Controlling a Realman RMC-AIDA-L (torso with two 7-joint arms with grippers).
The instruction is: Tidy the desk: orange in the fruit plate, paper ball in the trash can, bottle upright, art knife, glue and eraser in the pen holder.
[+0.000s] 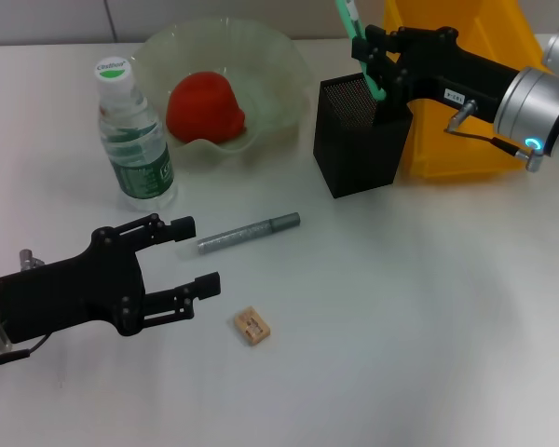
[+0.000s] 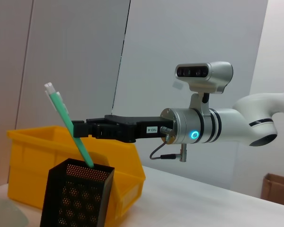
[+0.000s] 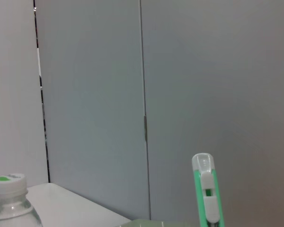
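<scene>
Art knife [image 1: 357,35] hangs tip-down in the black mesh pen holder [image 1: 359,140], pinched by the right gripper [image 1: 380,67] (tilted); straighten, release low. Left gripper [image 1: 194,256] hovers spread near the glue [image 1: 249,233].

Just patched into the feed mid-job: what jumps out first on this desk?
The right gripper, shut on the green art knife, holds it over the black mesh pen holder beside the yellow bin. A red-orange fruit sits in the pale plate. The left gripper is open near the grey glue stick and eraser.
</scene>
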